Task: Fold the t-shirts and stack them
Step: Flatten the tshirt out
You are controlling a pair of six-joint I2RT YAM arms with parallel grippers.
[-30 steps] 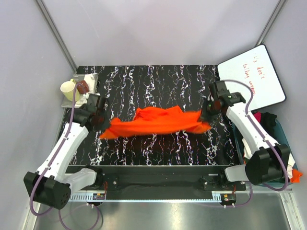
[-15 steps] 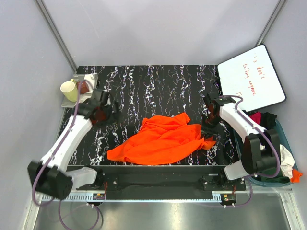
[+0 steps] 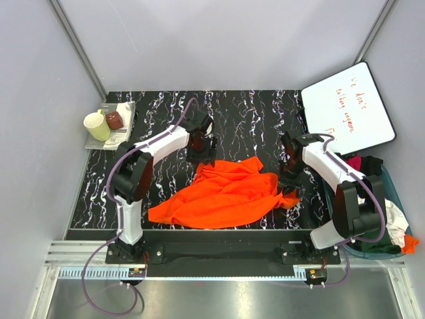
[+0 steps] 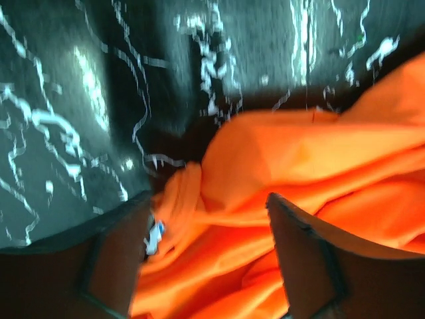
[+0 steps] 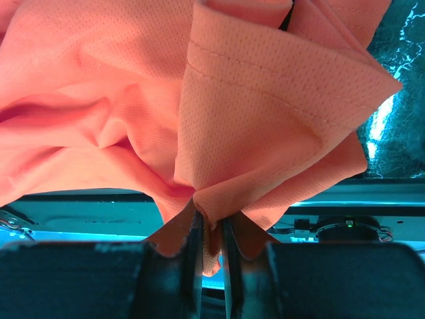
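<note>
Only the overhead view takes in the whole bright orange fabric t-shirt [image 3: 226,194]. It lies crumpled on the black white-veined bench [image 3: 252,113], in the middle and toward the near edge. The wrist views show only patches of the cloth.

The right wrist view shows the grip, which cannot be made out from above. The right end effector [image 5: 211,229] has its fingers [image 5: 174,256] pressed almost together on a stitched fold of the shirt, and the cloth fans out beyond the pinch. From above, the right end effector [image 3: 290,183] sits at the shirt's right edge.

The blurred left wrist view shows the left end effector [image 4: 207,232] with its fingers [image 4: 109,262] spread wide. Orange cloth lies beneath the gap and nothing is gripped. From above, the left end effector [image 3: 201,154] hangs at the shirt's far-left edge.

The left arm rises from its base to an elbow over the bench's left part, and its forearm reaches right and away. The right arm's forearm runs from an elbow near the bench's right edge inward, with the wrist turned down at the shirt.
</note>
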